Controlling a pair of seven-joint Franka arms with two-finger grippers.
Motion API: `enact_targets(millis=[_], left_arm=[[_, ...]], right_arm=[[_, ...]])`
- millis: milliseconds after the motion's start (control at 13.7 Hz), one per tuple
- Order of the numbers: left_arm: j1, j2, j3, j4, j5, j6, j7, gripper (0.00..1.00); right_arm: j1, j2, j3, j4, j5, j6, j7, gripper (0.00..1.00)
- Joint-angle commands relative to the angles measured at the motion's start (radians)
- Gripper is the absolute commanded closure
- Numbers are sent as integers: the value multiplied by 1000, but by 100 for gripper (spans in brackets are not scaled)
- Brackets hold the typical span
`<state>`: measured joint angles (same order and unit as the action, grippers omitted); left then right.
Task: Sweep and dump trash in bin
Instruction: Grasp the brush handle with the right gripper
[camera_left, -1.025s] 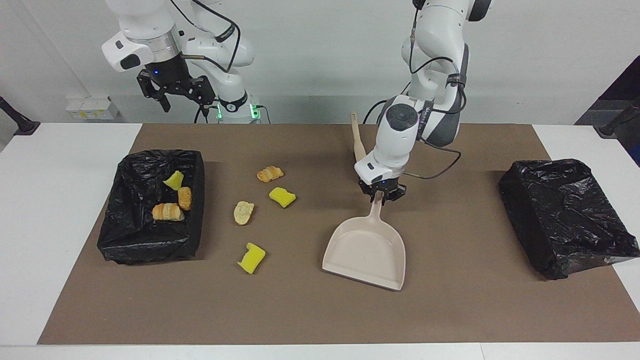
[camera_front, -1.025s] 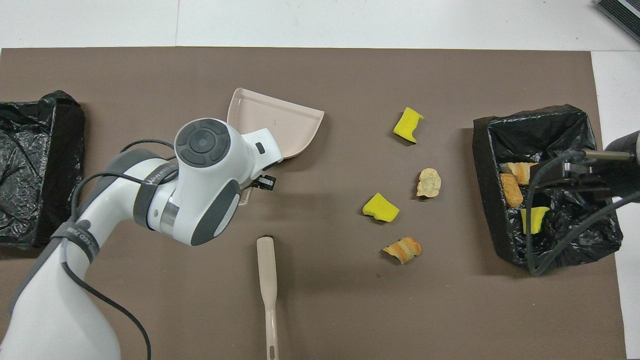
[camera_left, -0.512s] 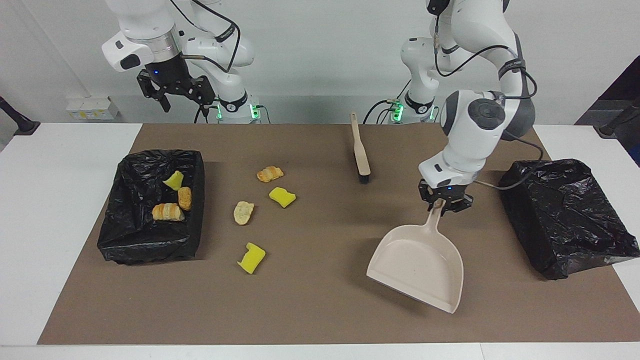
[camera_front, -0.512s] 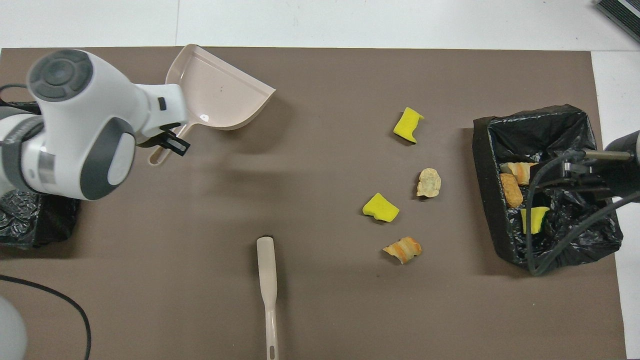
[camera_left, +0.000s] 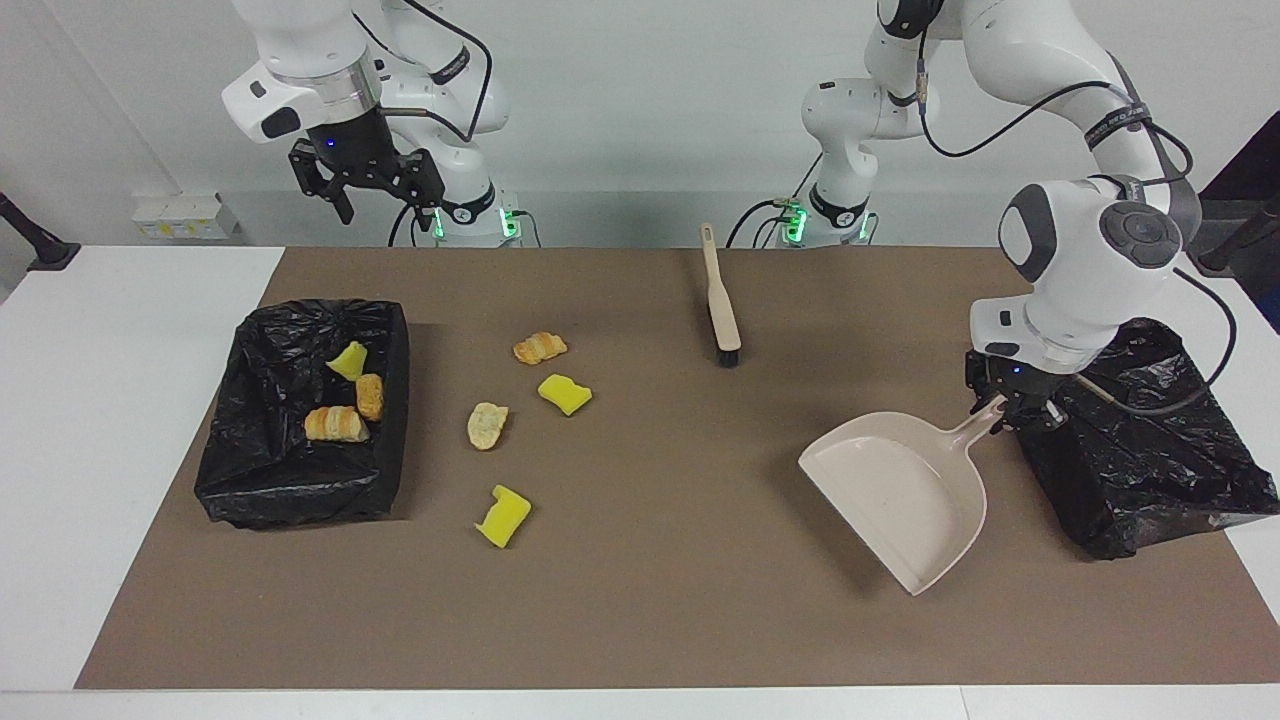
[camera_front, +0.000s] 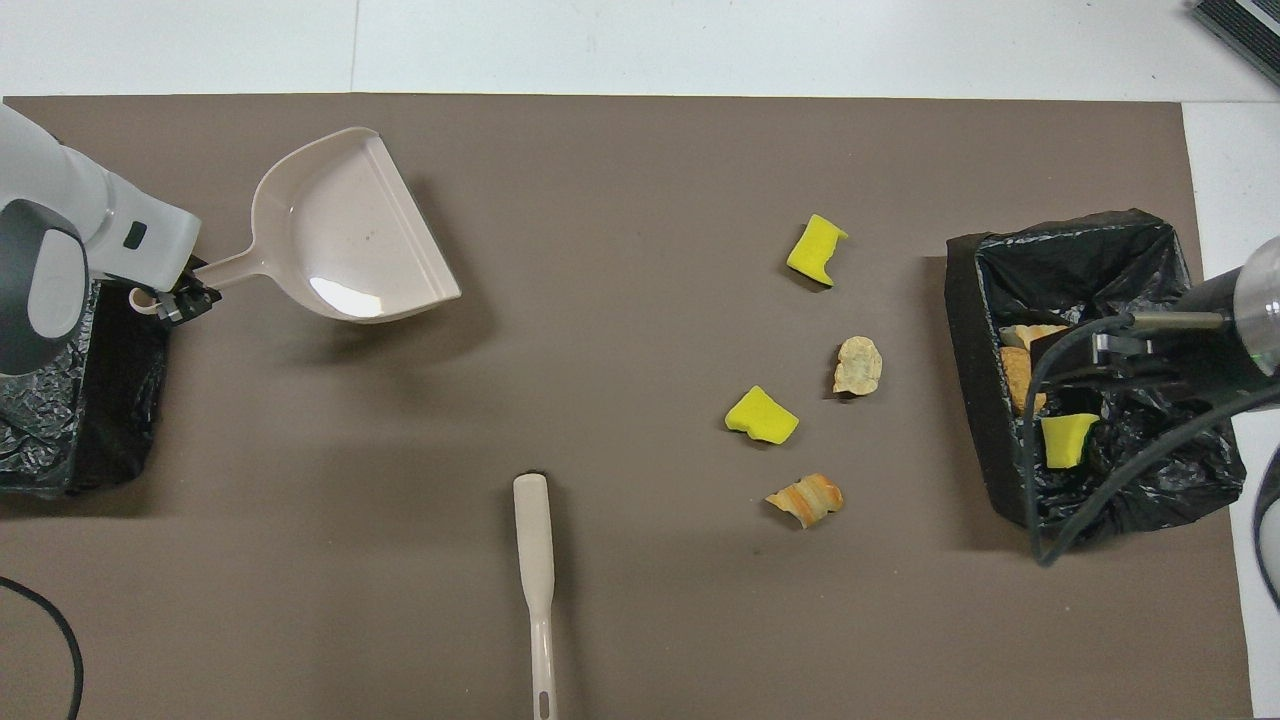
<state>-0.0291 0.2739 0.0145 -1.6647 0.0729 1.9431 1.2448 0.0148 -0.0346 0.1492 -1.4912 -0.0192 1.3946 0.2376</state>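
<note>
Left tool (camera_left: 1008, 404) grips the empty dustpan (camera_left: 905, 490) by its handle

Overhead, the right arm's cable crosses one bin (camera_front: 1085, 250), hiding pastries inside (count unclear); the other bin (camera_front: 60, 420) is cut off.

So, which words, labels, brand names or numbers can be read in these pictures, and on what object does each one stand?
None can be read.
left arm: a strap with print on it, too small to read.
dustpan, brush, bins, trash: no lettering visible.
</note>
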Motion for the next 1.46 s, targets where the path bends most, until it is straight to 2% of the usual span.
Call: enact_targets(millis=[0, 146, 220, 366, 439, 732, 952, 1098, 1245, 1391], left_arm=[[29, -8, -11, -36, 24, 2, 230, 100], [28, -18, -11, -107, 28, 46, 307, 100], [21, -45, -11, -166, 36, 88, 308, 100], [15, -106, -11, -300, 51, 199, 306, 100], [12, -117, -11, -329, 51, 220, 306, 100], [-31, -114, -13, -359, 51, 260, 292, 100], [-29, -114, -13, -360, 51, 260, 285, 100], [-29, -116, -13, -363, 51, 263, 271, 100], [-31, -117, -13, -365, 51, 261, 268, 100], [-29, -117, -16, -366, 51, 261, 268, 100]], right_arm=[[72, -25, 3, -29, 21, 21, -3, 0], [164, -25, 3, -41, 21, 20, 34, 0], [221, -21, 3, -56, 22, 21, 72, 0], [336, -12, 3, -101, 86, 58, 257, 0], [391, -5, 3, -131, 108, 104, 341, 0], [631, 105, 3, -187, 114, 242, 586, 0], [712, 91, 3, -343, 166, 389, 635, 0], [799, 110, 3, -447, 176, 549, 728, 0], [873, 163, 3, -500, 174, 682, 793, 0], [898, 188, 3, -518, 174, 719, 796, 0]])
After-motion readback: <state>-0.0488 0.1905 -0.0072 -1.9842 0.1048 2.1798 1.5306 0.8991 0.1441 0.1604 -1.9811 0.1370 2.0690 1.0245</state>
